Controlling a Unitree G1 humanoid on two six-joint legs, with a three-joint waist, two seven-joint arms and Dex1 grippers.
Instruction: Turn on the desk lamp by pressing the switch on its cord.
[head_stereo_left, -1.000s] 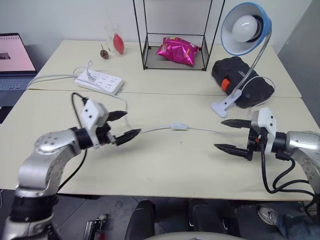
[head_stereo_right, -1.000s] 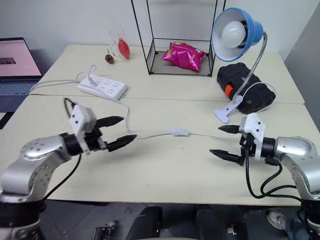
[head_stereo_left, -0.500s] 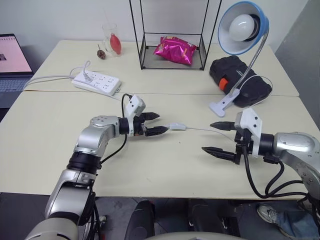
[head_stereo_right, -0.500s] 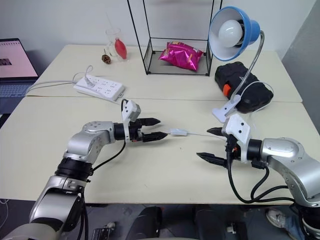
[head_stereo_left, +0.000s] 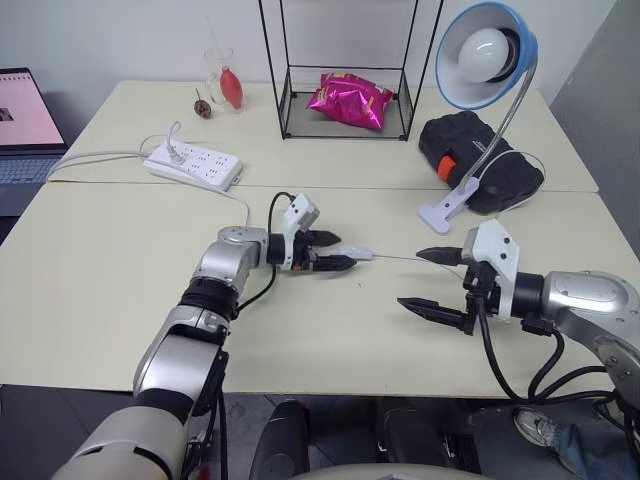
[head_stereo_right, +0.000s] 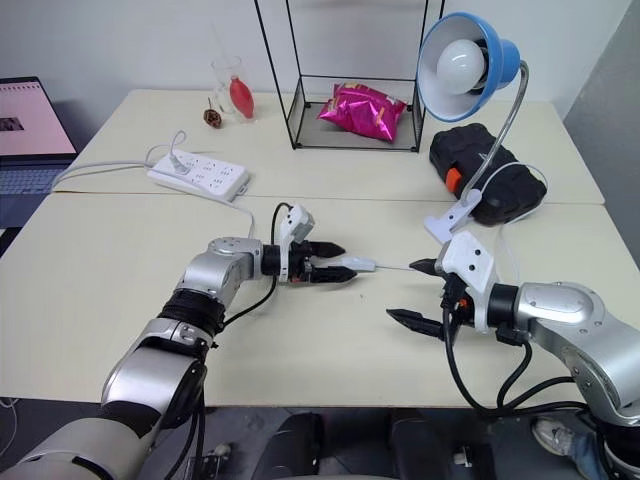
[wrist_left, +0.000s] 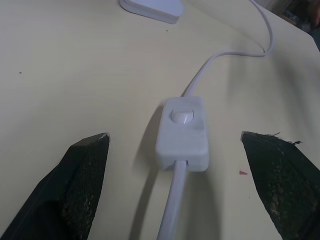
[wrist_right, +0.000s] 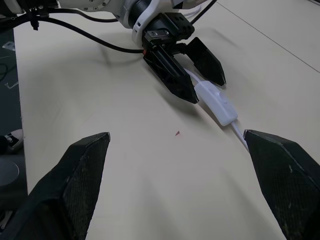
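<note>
Left eye view gives us a pale cream worktop (head_stereo_left: 90, 290) against a white wall. We see the small white oblong switch (head_stereo_left: 357, 252) lying flat mid-worktop, its long axis running left-right along the thin white cord (head_stereo_left: 400, 258), between the open left gripper's (head_stereo_left: 338, 251) fingers. Our right gripper (head_stereo_left: 432, 282) hangs open nearby.

Switch between the spread fingers of the left gripper (wrist_left: 182, 175)

The switch (wrist_left: 182, 133), a white oblong block with 1 round button on top, lies on the pale table (wrist_left: 65, 70) between 2 black fingers (wrist_left: 82, 172), touching neither. The cord (wrist_left: 212, 65) runs on from it, curving toward a white clip base (wrist_left: 150, 7).
</note>
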